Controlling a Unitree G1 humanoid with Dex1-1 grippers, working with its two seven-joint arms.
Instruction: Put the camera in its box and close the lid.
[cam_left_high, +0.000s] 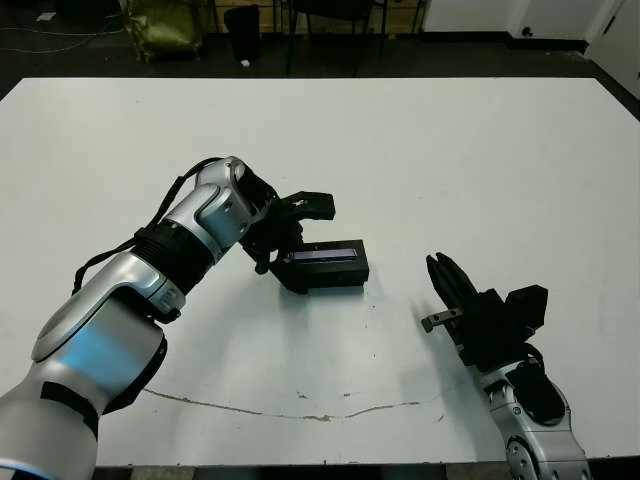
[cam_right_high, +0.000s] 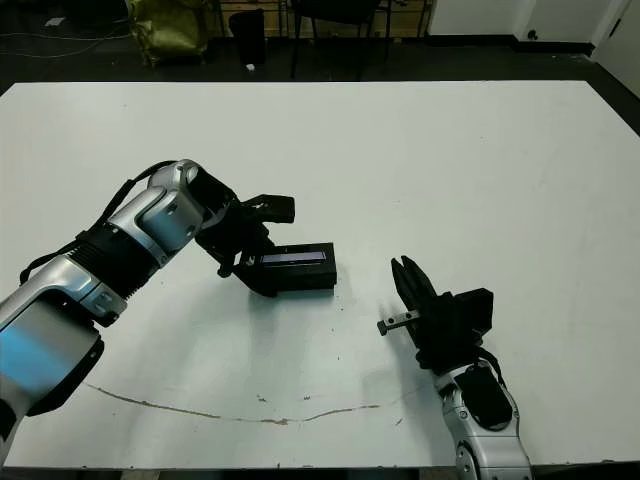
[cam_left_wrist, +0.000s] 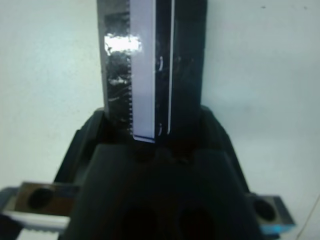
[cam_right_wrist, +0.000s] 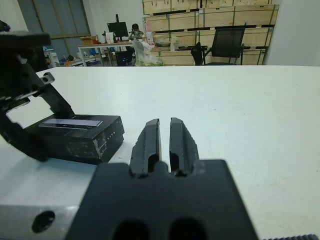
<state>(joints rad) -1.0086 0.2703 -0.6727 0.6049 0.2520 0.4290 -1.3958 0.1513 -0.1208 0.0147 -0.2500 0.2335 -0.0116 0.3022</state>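
The lid (cam_left_high: 322, 255), black with a silvery-grey stripe, lies flat on top of the box (cam_left_high: 338, 276), whose black side wall shows beneath it, near the table's middle. The camera is hidden. My left gripper (cam_left_high: 308, 247) straddles the left end of this closed box, one finger (cam_left_high: 314, 206) on the far side and the other on the near side. In the left wrist view the lid (cam_left_wrist: 142, 75) fills the space between both fingers. My right gripper (cam_left_high: 443, 273) rests low at the front right, apart from the box, fingers (cam_right_wrist: 151, 137) shut with nothing in them.
A thin crack line (cam_left_high: 300, 412) runs across the white table (cam_left_high: 480, 150) near its front edge. Beyond the far edge stand chair legs (cam_left_high: 300, 30) and a yellow bag (cam_left_high: 160, 25) on a dark floor.
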